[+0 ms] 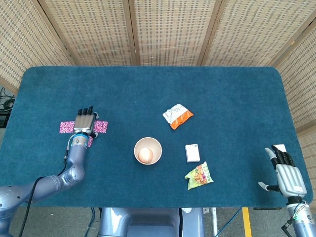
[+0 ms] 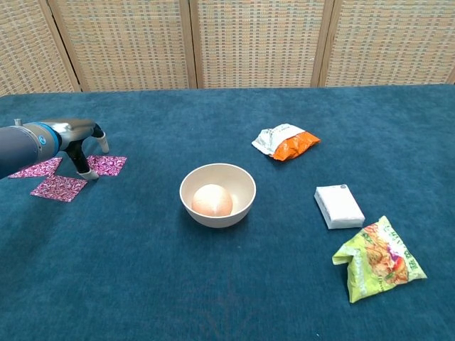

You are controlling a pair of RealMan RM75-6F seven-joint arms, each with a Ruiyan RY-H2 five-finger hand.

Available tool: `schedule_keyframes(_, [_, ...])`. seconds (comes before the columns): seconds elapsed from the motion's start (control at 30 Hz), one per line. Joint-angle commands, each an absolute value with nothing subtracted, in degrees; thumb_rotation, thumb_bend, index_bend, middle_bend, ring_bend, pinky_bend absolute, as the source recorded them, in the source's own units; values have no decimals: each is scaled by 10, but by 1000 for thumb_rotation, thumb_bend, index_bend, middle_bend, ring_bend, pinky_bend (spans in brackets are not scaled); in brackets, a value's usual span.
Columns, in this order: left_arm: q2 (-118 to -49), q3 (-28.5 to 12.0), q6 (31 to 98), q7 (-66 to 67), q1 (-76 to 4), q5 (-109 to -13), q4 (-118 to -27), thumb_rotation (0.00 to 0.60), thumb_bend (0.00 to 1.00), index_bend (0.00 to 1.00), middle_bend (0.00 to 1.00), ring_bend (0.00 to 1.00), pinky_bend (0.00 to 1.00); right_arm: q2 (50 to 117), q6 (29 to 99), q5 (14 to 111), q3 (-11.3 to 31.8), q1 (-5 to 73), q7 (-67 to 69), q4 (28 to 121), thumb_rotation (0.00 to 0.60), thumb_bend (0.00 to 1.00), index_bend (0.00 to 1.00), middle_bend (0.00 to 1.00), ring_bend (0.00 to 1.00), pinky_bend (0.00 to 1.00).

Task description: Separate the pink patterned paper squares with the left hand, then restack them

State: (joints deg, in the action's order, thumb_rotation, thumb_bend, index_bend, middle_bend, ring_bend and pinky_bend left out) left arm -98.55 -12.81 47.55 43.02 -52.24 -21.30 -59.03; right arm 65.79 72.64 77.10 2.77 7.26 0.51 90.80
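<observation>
the blue table (image 1: 148,84) carries the whole job at its far left side, where the pink patterned paper squares (image 2: 106,165) lie fanned out flat on the cloth: the chest view shows three of them, one to the right of the left hand (image 1: 84,122), one behind the arm (image 2: 37,168) and one nearer the camera (image 2: 60,188), close together with corners about meeting but none lying on another, so the separating looks done and the restacking is all still to do. the left hand hangs palm-down over the middle of the group, fingers straight and lying close side by side in the head view, a fingertip (image 2: 91,174) reaching down to the cloth at the edge of the right-hand square; it holds nothing that i can see. the right hand (image 1: 287,174) waits at the near right edge, fingers extended, thumb out, empty. well apart from the papers stand a cream bowl (image 2: 217,193) with a pale round thing inside, a green snack bag (image 2: 377,260), an orange and white packet (image 2: 286,141) and a small white box (image 2: 339,206); none of these blocks the left hand's work
</observation>
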Motion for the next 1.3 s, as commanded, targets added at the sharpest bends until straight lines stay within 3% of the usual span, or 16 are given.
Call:
schedule_keyframes(0.03, [-986, -128, 475, 430, -522, -213, -590, 600, 284, 275, 0, 0, 0, 658, 727, 771, 28, 72, 5, 908, 600, 105, 0, 0, 0, 0])
schedule_keyframes(1.3, [-989, -131, 478, 438, -518, -203, -588, 600, 369, 433, 0, 0, 0, 654, 730, 776, 27, 71, 13, 911, 600, 105, 0, 0, 0, 0])
